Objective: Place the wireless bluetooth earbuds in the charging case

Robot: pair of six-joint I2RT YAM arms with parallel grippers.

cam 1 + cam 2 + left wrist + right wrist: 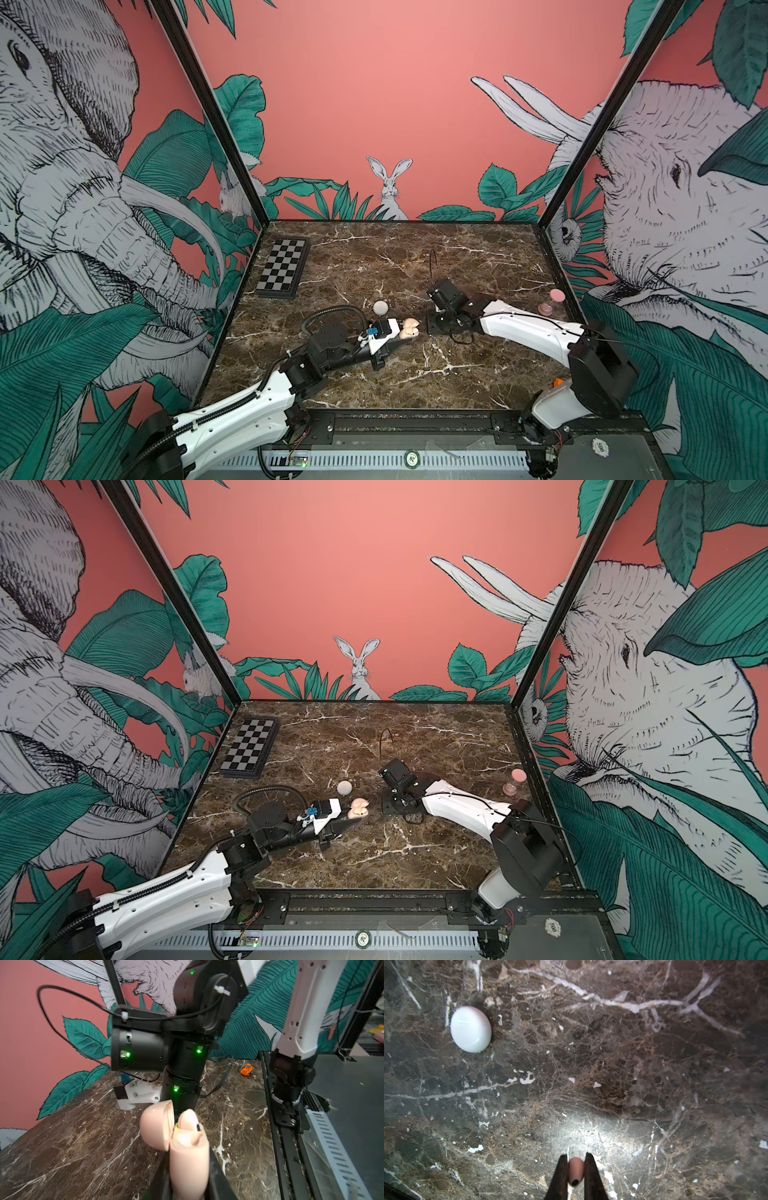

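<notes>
Two grippers, both clamped. Left gripper (190,1181) grips the pink charging case (189,1159) by its lower body, with the lid (155,1124) flipped open. First earbud (188,1121) sits in the case, bulb sticking up, small dark mark on its side. Right gripper (576,1156) pinches the second earbud (576,1169) between its fingers (560,1174), dark tip toward the wrist camera, over bare marble table (415,257). In both top views the right gripper is just right of the open case, near but apart. Can't tell how high the held bud is above the table. White round case (380,308) is closed, on the table just behind the left gripper. Chessboard (282,268) sits at the far left. Pink hourglass (550,301) is at the right edge. Orange toy car (246,1069) is near the right arm's base.
</notes>
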